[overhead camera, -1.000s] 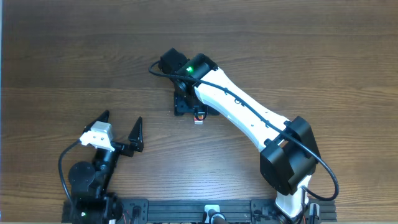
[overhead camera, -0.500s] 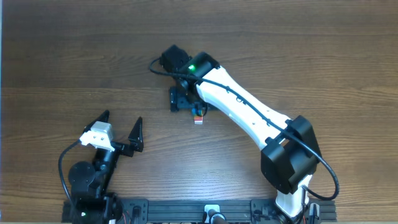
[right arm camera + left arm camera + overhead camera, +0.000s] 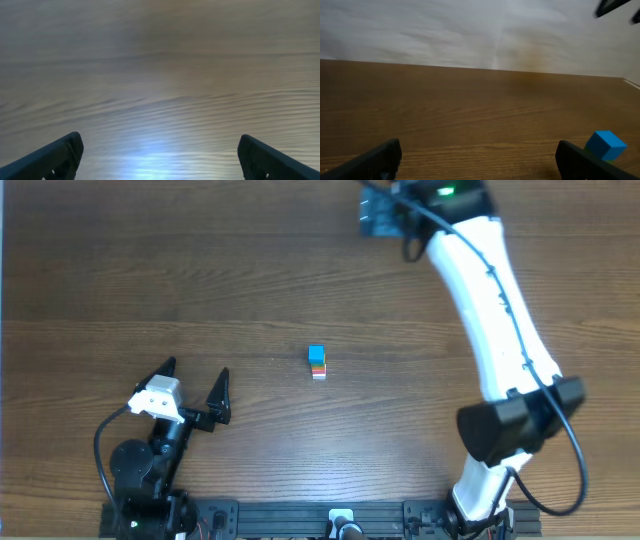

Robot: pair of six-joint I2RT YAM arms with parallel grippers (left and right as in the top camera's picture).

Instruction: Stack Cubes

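Cube stack [image 3: 318, 363], blue on top, mid worktop [image 3: 150, 260]. Left hand [image 3: 196, 372] near-left, fingers spread. Right hand [image 3: 160, 142] far side, fingers spread.

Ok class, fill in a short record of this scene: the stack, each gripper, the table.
Stack: stack of cubes standing mid-table, blue cube on top
Left gripper: left gripper open, empty, near its base, apart from the stack
Right gripper: right gripper open, empty, bare wood beneath it, away from the stack
Surface: wooden table
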